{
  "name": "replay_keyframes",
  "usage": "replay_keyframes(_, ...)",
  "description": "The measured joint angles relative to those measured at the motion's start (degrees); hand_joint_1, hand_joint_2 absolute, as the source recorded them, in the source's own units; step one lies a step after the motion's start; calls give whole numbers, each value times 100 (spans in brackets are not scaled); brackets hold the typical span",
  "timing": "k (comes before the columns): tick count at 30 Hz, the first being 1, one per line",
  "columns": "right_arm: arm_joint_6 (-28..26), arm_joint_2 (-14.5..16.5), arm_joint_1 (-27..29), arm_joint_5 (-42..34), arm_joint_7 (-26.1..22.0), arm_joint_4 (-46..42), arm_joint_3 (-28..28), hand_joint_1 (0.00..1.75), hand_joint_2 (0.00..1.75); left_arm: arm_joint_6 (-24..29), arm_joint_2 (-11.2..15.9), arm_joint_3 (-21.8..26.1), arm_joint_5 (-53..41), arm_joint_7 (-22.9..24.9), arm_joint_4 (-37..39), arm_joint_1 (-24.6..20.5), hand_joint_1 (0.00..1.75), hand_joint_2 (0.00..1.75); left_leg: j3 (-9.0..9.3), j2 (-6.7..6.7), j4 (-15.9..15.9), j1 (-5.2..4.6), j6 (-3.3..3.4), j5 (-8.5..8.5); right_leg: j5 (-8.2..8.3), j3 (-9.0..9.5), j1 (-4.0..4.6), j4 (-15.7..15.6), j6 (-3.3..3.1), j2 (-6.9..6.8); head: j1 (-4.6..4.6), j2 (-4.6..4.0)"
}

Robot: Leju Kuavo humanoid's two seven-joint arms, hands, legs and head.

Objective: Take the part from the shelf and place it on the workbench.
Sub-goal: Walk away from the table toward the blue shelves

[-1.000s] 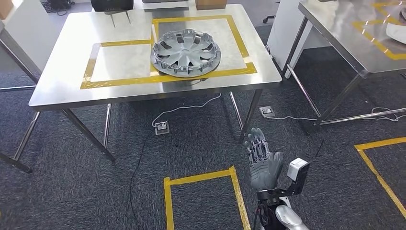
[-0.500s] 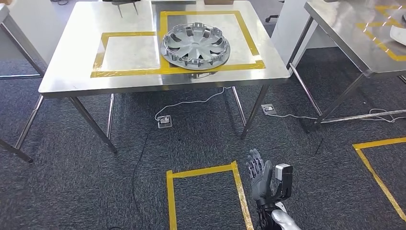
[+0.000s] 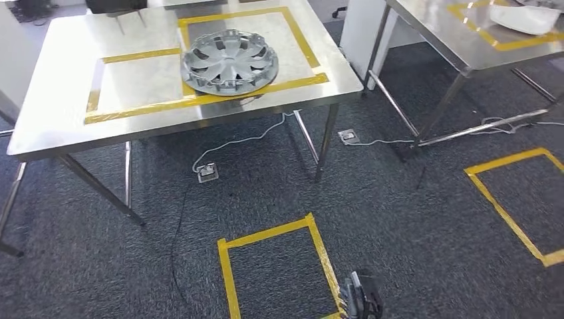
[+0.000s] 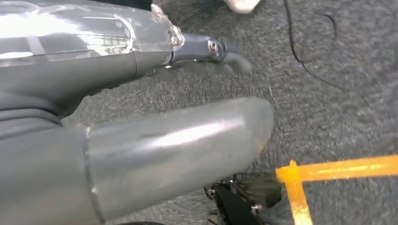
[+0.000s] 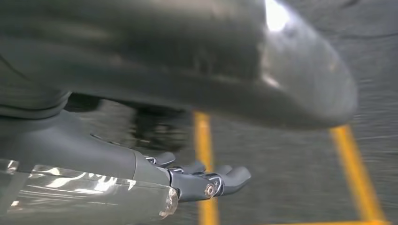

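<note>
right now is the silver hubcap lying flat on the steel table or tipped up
Lying flat: the silver spoked hubcap rests on the steel table, overlapping the yellow tape rectangle. No robot hand touches it.

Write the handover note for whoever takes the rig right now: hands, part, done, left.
Left hand: empty, fingers straight, hanging over the carpet.
Right hand: empty, fingers apart, low beside the yellow tape square on the floor.
Part: the silver wheel cover lies flat on the steel workbench, across the edge of its taped frame.
Done: part is on the bench, both hands off it.
Left: apparently nothing for this part.
</note>
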Motion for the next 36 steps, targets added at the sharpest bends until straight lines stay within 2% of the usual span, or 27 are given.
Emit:
replay_keyframes(1,1,45,-4,19,78,93,47,0,0,-4,4,1,-1,9,0,8,0,0,-145,-16,327,8,-23,-125,7,-18,0,14,-2,73,-43,0)
replay_keyframes(2,2,90,-4,37,135,185,92,0,0,-7,12,1,-1,13,-1,14,0,0,-220,-13,501,17,-42,-147,8,-30,0,35,3,146,-79,0)
replay_keyframes(3,4,130,-5,55,169,269,136,0,0,-7,25,2,-1,6,-1,18,0,0,-189,-13,450,27,-58,-51,2,-41,-4,63,12,216,-99,0)
replay_keyframes(4,7,165,-7,75,189,345,179,0,0,-7,42,2,-1,-9,-1,17,0,0,-57,-46,192,45,-72,133,-10,-52,-11,103,30,287,-114,0)
replay_keyframes(6,15,231,-26,127,202,458,258,0,0,-6,79,1,-2,-60,-1,12,0,0,304,-373,-523,107,-91,435,-58,-104,-24,218,93,425,-146,0)
replay_keyframes(8,32,279,-56,163,201,523,317,0,0,-4,108,-2,-2,-121,-1,9,0,0,472,-653,-866,147,-66,493,-93,-180,-30,318,156,546,-169,0)
replay_keyframes(9,45,299,-67,174,201,546,341,0,0,-1,119,-2,-1,-150,0,9,0,0,475,-653,-872,141,-42,479,-94,-213,-31,335,180,600,-169,0)
replay_keyframes(11,83,336,-72,204,235,599,399,0,0,14,147,-1,7,-206,0,11,0,0,478,-520,-872,133,19,491,-66,-250,-49,322,231,722,-155,0)
replay_keyframes(12,103,357,-71,217,277,632,438,0,0,25,164,-1,11,-231,-1,6,0,0,483,-432,-884,139,51,501,-73,-272,-48,340,255,711,-151,0)
replay_keyframes(14,138,398,-86,246,426,693,522,0,0,47,196,1,13,-264,-2,-3,0,0,488,-225,-908,153,113,515,-254,-418,-41,616,311,459,-85,1)
replay_keyframes(16,151,431,-125,272,602,739,607,0,0,64,230,1,8,-243,-3,9,0,0,483,6,-910,136,145,507,-630,-753,-58,1300,374,129,5,0)
replay_keyframes(17,145,439,-139,274,668,758,644,0,0,73,248,0,6,-192,-2,15,0,0,479,121,-909,126,149,499,-779,-924,-75,1657,399,62,31,-1)
replay_keyframes(18,132,446,-138,256,708,777,678,0,0,81,267,-1,5,-109,-2,16,0,0,477,228,-908,120,147,493,-835,-1026,-88,1883,414,28,43,-1)
replay_keyframes(19,116,448,-130,225,717,797,703,0,0,91,281,-1,5,2,-1,11,0,0,477,322,-908,115,142,484,-777,-1022,-95,1898,416,8,55,-1)
replay_keyframes(20,101,445,-122,190,700,819,719,0,0,102,298,-1,5,130,-1,2,0,0,483,404,-908,112,135,476,-621,-905,-97,1691,404,-16,72,0)
replay_keyframes(21,92,433,-119,156,667,839,731,0,0,110,311,-1,5,259,-1,-7,0,0,493,472,-908,109,126,468,-413,-696,-90,1303,375,-84,90,0)
replay_keyframes(23,86,392,-134,129,609,870,755,0,0,117,329,0,15,436,-1,-20,0,0,514,589,-911,96,93,453,-172,-316,-35,573,291,-312,108,0)
replay_keyframes(25,71,337,-150,145,630,897,797,0,0,114,321,3,42,420,-2,-23,0,0,535,683,-922,94,44,445,-162,-208,22,328,220,-407,106,0)
replay_keyframes(26,61,309,-149,160,671,912,819,0,0,108,301,4,52,351,-1,-25,0,0,559,729,-940,97,13,446,-149,-213,30,311,191,-348,111,1)
replay_keyframes(27,55,280,-143,173,723,929,842,0,0,103,269,6,56,261,1,-30,0,0,579,700,-949,102,-21,432,-125,-191,14,269,161,-297,118,1)
replay_keyframes(29,61,233,-147,208,817,958,881,0,0,95,202,8,45,78,7,-35,0,0,535,356,-793,109,-70,285,-58,-130,-22,162,90,-198,86,0)
replay_keyframes(31,85,208,-184,279,907,976,943,0,0,95,154,7,23,-3,15,-18,0,0,254,-3,-180,114,-76,-57,-19,-105,-25,117,42,-75,0,0)
replay_keyframes(32,98,200,-198,311,946,982,977,0,0,95,135,7,13,2,19,-3,0,0,67,-34,197,111,-73,-212,-17,-107,-14,122,28,5,-38,0)
replay_keyframes(33,110,197,-200,332,977,986,1013,0,0,87,126,5,7,11,20,10,0,0,-80,-28,472,108,-72,-278,-23,-107,-5,133,24,91,-70,0)
replay_keyframes(34,116,195,-192,339,1001,990,1048,0,0,72,122,4,5,10,21,19,0,0,-148,-16,554,106,-70,-226,-32,-106,0,150,26,180,-95,0)
replay_keyframes(35,116,193,-184,335,1022,995,1078,0,0,56,121,2,5,-3,21,24,0,0,-118,-19,418,106,-66,-65,-46,-106,-2,173,33,266,-112,0)
replay_keyframes(36,113,190,-178,328,1049,1002,1110,0,0,39,122,-1,5,3,21,23,0,0,4,-85,94,112,-62,173,-68,-105,-9,206,51,351,-127,0)
